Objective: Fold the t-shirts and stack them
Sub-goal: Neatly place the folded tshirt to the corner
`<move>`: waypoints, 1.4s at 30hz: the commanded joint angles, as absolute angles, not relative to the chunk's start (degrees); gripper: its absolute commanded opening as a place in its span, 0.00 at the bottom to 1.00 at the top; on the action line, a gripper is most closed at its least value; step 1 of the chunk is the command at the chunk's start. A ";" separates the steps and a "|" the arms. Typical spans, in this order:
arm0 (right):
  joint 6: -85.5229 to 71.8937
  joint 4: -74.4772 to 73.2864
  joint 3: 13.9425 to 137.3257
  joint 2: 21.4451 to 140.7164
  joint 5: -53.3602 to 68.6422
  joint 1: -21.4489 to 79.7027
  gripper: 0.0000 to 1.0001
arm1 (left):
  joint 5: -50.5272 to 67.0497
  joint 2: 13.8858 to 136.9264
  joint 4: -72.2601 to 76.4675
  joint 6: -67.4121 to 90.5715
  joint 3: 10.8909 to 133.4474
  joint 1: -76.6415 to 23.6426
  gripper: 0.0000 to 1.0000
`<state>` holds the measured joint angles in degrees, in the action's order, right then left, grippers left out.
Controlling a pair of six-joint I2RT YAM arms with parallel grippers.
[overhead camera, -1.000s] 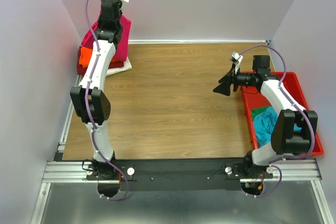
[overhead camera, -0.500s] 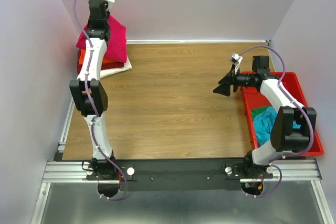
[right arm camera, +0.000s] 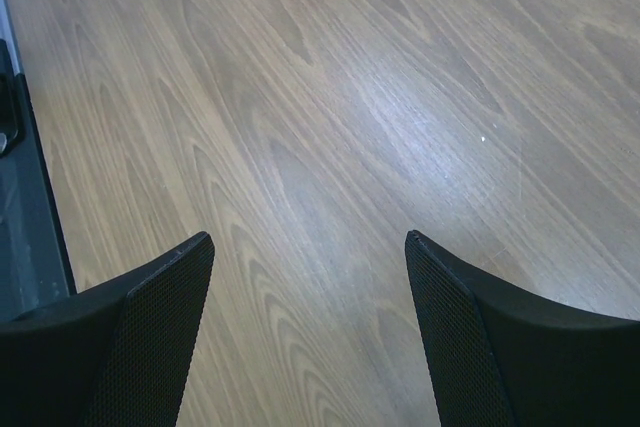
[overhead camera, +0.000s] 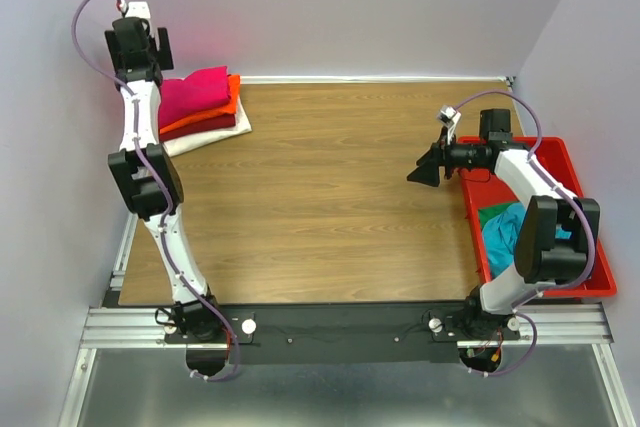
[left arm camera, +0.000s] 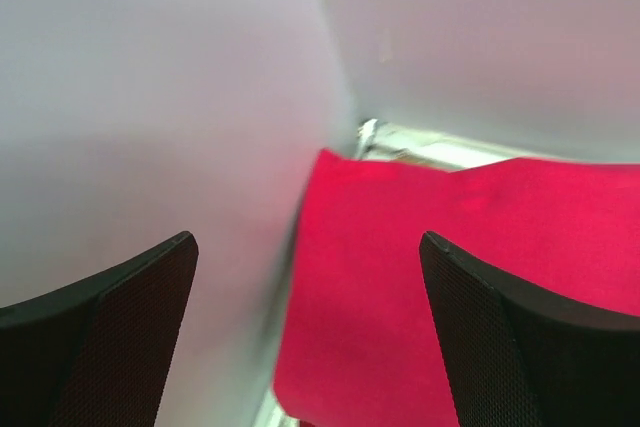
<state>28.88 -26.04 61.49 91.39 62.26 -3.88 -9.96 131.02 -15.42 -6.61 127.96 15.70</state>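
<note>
A stack of folded t-shirts lies at the table's back left: the pink-red t-shirt (overhead camera: 195,95) on top, then an orange one (overhead camera: 215,113), a dark red one (overhead camera: 215,127) and a cream one (overhead camera: 200,139). My left gripper (overhead camera: 158,50) hangs open just behind the stack's left end, near the wall corner. In the left wrist view the pink-red t-shirt (left arm camera: 470,277) lies below the open left gripper (left arm camera: 307,242), untouched. My right gripper (overhead camera: 415,169) is open over bare wood, right of centre, and nothing lies between its fingers (right arm camera: 130,337).
A red plastic tray (overhead camera: 560,147) stands at the right edge. It holds a crumpled teal shirt (overhead camera: 505,235) and a green one (overhead camera: 495,213). Grey walls close in on the left, back and right. The table (overhead camera: 330,187) is wood.
My left gripper opened and let go of the pink-red t-shirt, which now lies flat on top of the stack. The left arm swung left and came down. The right arm held still.
</note>
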 commanded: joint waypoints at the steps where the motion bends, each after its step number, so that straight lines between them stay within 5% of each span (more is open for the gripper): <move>1: 31.46 -28.39 62.14 91.50 61.97 -4.39 0.83 | 1.55 120.42 -14.33 -0.89 127.36 13.54 0.98; 10: 33.92 -29.53 62.31 90.00 59.06 -4.39 0.83 | 14.23 95.90 -0.72 2.81 95.23 13.80 0.98; 13: 34.01 -29.71 62.49 90.18 59.41 -4.39 0.83 | 20.87 97.98 -1.49 4.74 96.22 13.89 0.96; 18: 34.28 -30.06 62.49 90.44 59.68 -4.39 0.83 | 42.42 114.23 -6.77 12.11 108.61 14.77 0.52; 22: 34.89 -30.76 62.67 91.40 59.85 -4.39 0.83 | 49.57 123.30 -5.54 20.63 114.60 14.85 0.36; 36: 36.83 -33.31 63.72 93.52 60.12 -4.39 0.82 | 47.63 131.13 -0.27 19.34 87.82 14.94 0.31; 42: 37.00 -33.66 63.90 93.69 60.38 -4.39 0.82 | 48.96 126.76 -2.09 16.35 89.19 15.11 0.34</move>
<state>35.79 -32.14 62.35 92.97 60.07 -3.88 48.75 129.25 0.38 18.85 88.55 14.52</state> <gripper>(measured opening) 0.822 0.324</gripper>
